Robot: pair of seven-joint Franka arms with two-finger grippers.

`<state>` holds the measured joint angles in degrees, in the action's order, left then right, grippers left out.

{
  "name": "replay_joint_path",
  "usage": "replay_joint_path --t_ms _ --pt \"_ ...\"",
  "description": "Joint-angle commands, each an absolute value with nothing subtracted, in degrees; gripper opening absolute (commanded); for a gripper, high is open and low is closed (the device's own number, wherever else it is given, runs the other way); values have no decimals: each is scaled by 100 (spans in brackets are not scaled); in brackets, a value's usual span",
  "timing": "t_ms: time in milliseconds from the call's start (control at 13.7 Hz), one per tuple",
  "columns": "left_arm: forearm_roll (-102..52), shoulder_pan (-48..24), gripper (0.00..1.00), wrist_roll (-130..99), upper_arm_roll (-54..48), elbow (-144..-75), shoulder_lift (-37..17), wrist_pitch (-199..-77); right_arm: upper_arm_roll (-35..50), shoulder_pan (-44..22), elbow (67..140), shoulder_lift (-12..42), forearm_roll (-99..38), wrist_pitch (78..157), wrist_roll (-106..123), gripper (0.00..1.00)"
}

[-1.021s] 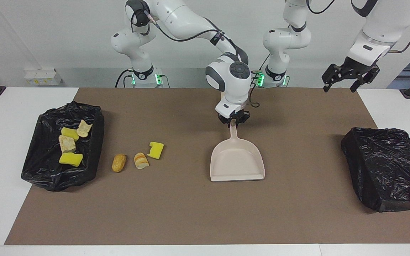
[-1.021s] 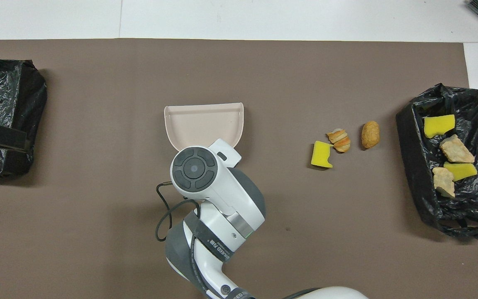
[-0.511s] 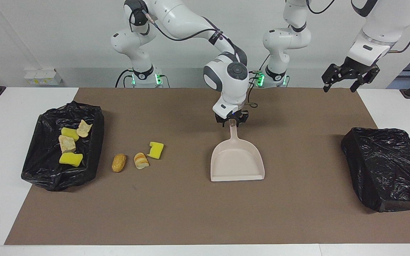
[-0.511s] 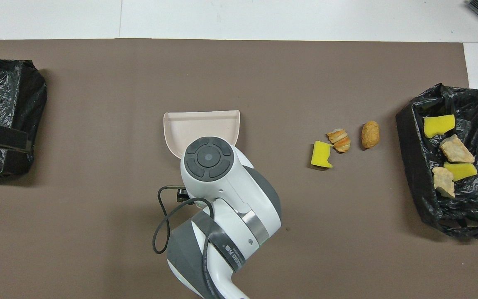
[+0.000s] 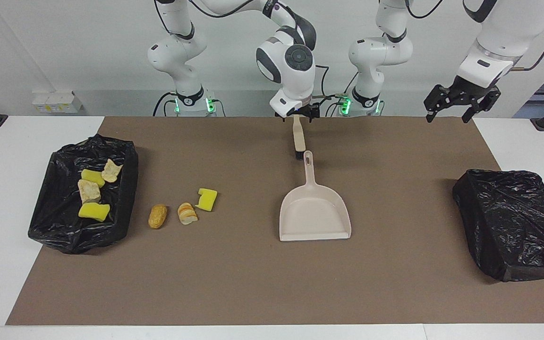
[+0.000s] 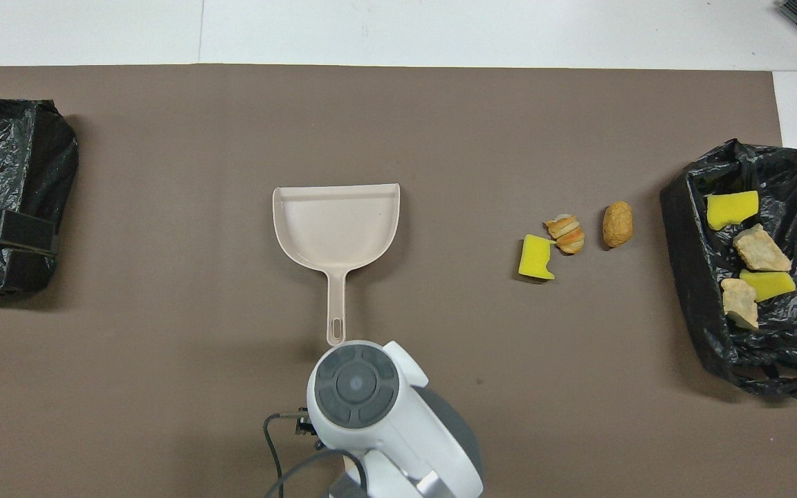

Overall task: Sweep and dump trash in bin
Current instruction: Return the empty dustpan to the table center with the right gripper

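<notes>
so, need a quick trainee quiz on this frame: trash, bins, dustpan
1. Four trash pieces lie in a bin. At which arm's end of the table is it? A) right B) left
2. How many trash pieces lie loose on the mat?
3. True or false: the dustpan has trash in it.

Key: 1 A; 2 three; 3 false, it lies empty.
</notes>
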<state>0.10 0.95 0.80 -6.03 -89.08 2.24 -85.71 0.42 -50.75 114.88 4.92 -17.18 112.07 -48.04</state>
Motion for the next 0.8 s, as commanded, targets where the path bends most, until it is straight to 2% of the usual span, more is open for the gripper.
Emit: replay_joint_path --t_ms 0,292,511,656,729 --pt "-53 0 100 26 -580 -9123 387 -8604 44 -5517 12488 -149 -1828 11750 -4975 100" --pt "-53 -9 100 18 -580 -9210 395 -8622 44 -5958 12972 -27 -1811 12418 -5115 84" --pt "-53 -88 100 17 -580 -9325 448 -8780 44 -6091 13086 97 -1811 12506 -5089 70" --pt "-53 -79 100 26 -571 -9325 457 -8815 44 -6091 13104 97 -1811 12524 -5089 44" --pt "-53 -79 100 26 -571 -9334 457 -8815 44 -6091 13096 97 -1811 12533 -5098 28"
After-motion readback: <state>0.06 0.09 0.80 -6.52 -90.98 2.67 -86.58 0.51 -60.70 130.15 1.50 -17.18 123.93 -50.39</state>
